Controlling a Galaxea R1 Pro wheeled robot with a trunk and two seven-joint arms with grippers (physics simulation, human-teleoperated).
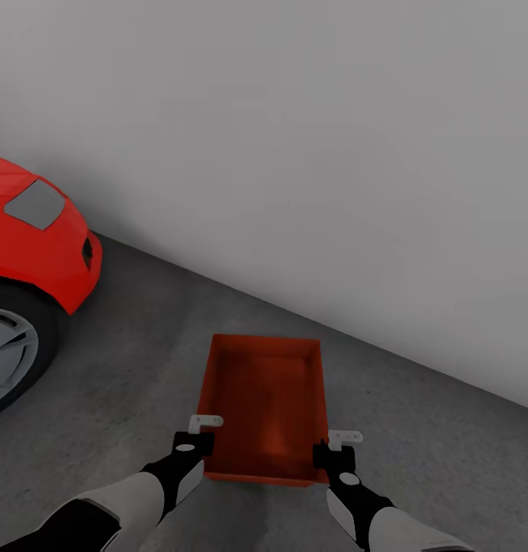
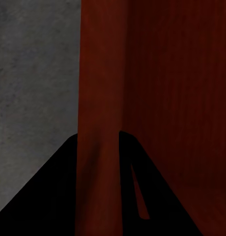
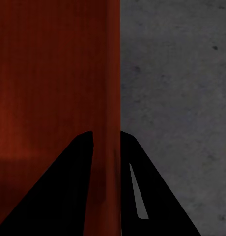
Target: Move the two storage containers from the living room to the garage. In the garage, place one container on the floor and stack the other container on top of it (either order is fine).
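In the head view, a red-orange storage container (image 1: 265, 406) sits low over the dark grey concrete floor (image 1: 141, 368) of the garage, its open top facing up and its long axis running away from the robot toward the white wall (image 1: 332, 153); whether it touches the floor cannot be told. The left gripper (image 1: 198, 443) grips the near left corner of the container and the right gripper (image 1: 332, 454) grips the near right corner, both arms reaching in from below. At the left edge stands the red car (image 1: 34, 238), its front wheel (image 1: 7, 353) well apart from the container. In the left wrist view, the left gripper (image 2: 98, 147) has its two dark fingers (image 2: 59, 196) on either side of the container's side wall (image 2: 96, 88), closed against it, with the inside of the box on one side and the mottled floor (image 2: 34, 73) on the other. In the right wrist view, the right gripper (image 3: 107, 142) likewise straddles the container wall (image 3: 112, 73), its fingers (image 3: 69, 196) pressed onto the wall, with grey concrete (image 3: 177, 88) beyond the wall's outer face.
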